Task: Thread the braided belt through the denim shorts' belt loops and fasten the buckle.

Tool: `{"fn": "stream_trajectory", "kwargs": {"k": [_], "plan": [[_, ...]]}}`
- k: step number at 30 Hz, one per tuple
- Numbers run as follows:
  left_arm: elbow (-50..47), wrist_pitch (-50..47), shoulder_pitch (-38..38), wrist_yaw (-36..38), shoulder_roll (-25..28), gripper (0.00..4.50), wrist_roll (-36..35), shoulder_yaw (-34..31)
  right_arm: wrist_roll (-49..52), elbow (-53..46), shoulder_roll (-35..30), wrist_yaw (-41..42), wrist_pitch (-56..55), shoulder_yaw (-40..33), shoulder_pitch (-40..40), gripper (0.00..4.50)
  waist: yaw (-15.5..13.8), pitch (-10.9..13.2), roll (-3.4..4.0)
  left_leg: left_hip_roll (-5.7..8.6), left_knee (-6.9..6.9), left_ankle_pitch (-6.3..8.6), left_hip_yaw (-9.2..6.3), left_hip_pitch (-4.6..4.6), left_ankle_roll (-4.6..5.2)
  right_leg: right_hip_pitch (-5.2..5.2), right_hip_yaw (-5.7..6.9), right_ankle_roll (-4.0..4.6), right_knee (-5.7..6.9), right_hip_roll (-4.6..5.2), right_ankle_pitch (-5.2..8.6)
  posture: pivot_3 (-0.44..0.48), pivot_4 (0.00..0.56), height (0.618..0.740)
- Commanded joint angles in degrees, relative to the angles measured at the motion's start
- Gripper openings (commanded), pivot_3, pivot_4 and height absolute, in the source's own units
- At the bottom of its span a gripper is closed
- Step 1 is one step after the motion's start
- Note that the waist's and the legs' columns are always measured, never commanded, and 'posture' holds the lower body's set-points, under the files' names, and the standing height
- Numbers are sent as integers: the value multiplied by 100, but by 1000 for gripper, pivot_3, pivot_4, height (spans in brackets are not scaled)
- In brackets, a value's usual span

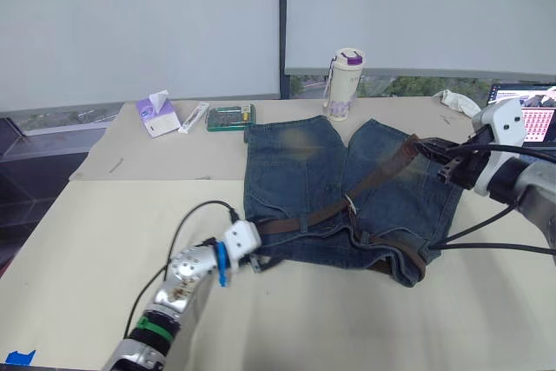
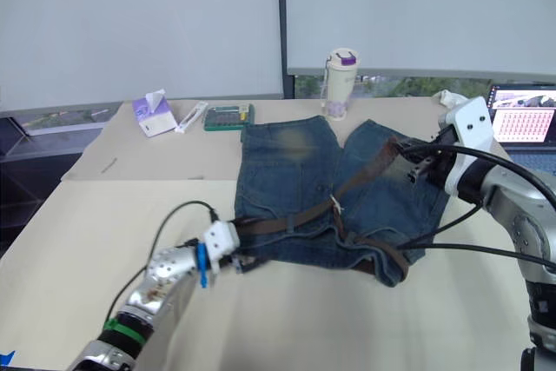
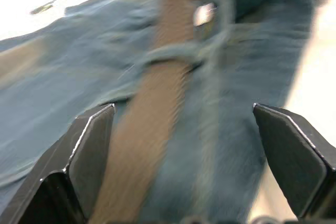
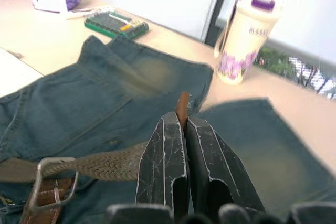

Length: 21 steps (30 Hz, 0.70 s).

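Drawing the belt tip through the buckle while the waistband lies unheld.

My right tool (image 4: 182,129) is clenched on the free tip of the braided belt (image 1: 382,173), lifted over the right leg of the denim shorts (image 1: 295,175), which lie flat on the bench (image 1: 78,241). The strap runs from that tip down to the buckle (image 4: 51,174) at the fly, then along the waistband under the belt loops (image 1: 303,221). My left tool (image 3: 184,145) stands spread wide, straddling the belted waistband at its left end, gripping nothing. I judge the best move is to pin the waistband there, then pull slowly along the strap's own line so the denim does not bunch.
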<state>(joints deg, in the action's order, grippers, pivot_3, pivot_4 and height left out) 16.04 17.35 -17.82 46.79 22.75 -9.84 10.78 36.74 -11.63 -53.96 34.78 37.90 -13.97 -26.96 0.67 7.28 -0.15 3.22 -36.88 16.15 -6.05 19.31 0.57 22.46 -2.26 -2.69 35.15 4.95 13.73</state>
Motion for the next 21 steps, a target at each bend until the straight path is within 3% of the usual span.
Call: {"fn": "stream_trajectory", "kwargs": {"k": [1,5,13,17,21], "plan": [[-571,-417,-155,-223,-146,4458,-537,-477,476,-217,168,-137,491,-266,-558,0,-10,0,-1,0,0,0,0,0,0,-1,0,0,-2,1,0,0,150,740],[-834,-984,-752,-1147,-720,4458,-846,-998,1656,-357,903,-1091,1838,-446,-1252,0,-84,10,-18,6,-2,0,-6,7,-1,0,3,0,-7,10,-4,0,150,740],[-1563,-2067,-1100,-1094,-1525,4458,-1127,-413,3284,-257,2813,-3736,2972,-816,-1877,0,-131,7,-16,9,2,0,-6,20,-2,18,-7,7,-9,11,-16,0,150,740],[-1510,-2152,-1172,-1142,-1596,4458,-844,-227,3506,-376,3111,-4352,3053,-733,-1855,0,-123,4,-10,13,-2,-10,-4,58,-12,64,-10,12,6,12,-23,0,150,740],[-1365,-2048,-1222,-1223,-1675,3305,-654,-167,3768,-438,3188,-4680,3069,-663,-1811,0,-109,-1,-3,10,-1,-15,-3,64,-12,72,-8,17,6,5,-28,0,150,740]]}}
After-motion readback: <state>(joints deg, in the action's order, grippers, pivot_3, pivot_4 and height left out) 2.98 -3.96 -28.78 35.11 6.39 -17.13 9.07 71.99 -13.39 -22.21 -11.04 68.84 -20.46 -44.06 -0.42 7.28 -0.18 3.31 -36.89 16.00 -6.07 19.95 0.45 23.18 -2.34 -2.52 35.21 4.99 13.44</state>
